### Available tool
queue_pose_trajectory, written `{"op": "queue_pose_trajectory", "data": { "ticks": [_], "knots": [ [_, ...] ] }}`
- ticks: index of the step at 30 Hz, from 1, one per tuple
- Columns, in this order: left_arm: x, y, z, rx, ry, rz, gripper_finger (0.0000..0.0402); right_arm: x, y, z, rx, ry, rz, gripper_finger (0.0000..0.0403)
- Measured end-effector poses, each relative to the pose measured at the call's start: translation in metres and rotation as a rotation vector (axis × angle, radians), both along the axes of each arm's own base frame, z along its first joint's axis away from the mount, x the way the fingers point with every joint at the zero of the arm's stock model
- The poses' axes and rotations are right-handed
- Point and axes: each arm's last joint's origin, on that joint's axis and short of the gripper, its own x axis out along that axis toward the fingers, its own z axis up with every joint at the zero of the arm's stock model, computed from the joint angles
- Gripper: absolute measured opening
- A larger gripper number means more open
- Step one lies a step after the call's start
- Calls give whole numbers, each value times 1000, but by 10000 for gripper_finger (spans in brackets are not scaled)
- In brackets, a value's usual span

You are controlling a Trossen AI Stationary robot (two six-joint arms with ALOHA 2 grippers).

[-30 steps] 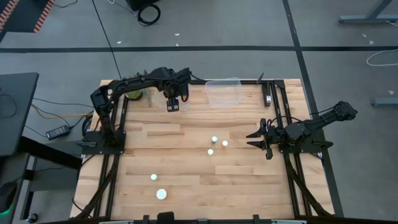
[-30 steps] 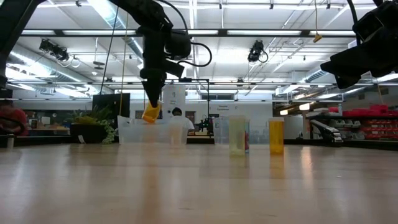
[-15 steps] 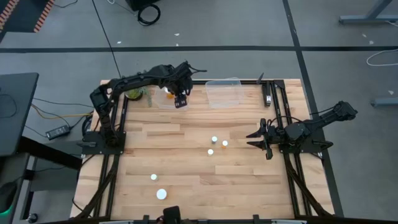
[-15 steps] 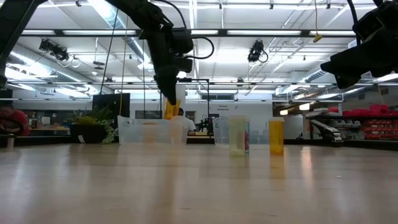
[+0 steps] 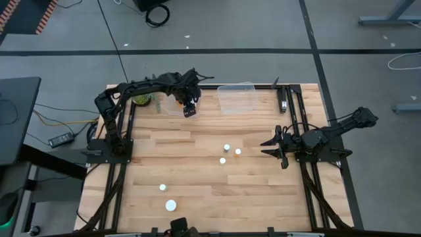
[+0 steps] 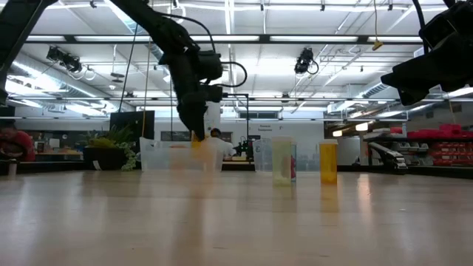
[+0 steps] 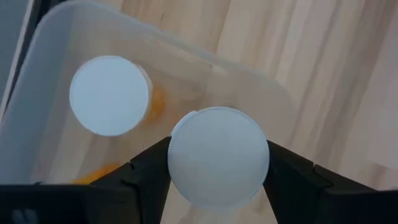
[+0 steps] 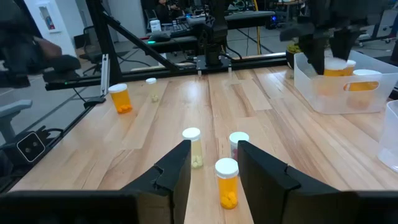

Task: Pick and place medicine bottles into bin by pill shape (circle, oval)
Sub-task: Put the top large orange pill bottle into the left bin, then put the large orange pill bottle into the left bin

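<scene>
a white-capped orange bottle (image 7: 217, 157) is held between the fingers of the left gripper (image 5: 189, 108), which is lowered into the clear bin (image 7: 56, 37) at the far left side of the table (image 5: 197, 197). a second white-capped bottle (image 7: 110, 94) is seen standing inside this bin, just beside the held one. the right gripper (image 5: 275, 149) is kept at the right edge of the table with its fingers spread apart and nothing between them. three bottles (image 5: 227, 147) are grouped near the table's middle, and two more (image 5: 171, 205) are placed toward the near edge. a second clear bin (image 5: 237, 97) is set at the far edge.
</scene>
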Motion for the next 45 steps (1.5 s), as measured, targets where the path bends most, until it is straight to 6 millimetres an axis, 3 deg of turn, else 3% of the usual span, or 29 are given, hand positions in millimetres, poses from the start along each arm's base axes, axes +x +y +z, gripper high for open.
{"op": "queue_pose_trajectory", "data": {
  "ticks": [7,34,41,45],
  "knots": [
    [2,2,-7,29,-50,0,218,0,0,0,0,0,0,138],
    [3,2,-8,10,-54,40,278,0,0,0,0,0,0,138],
    [0,1,22,2,2,34,282,0,0,0,0,0,0,138],
    [2,-9,44,-35,36,49,282,0,0,0,0,-1,0,138]
  ]
}}
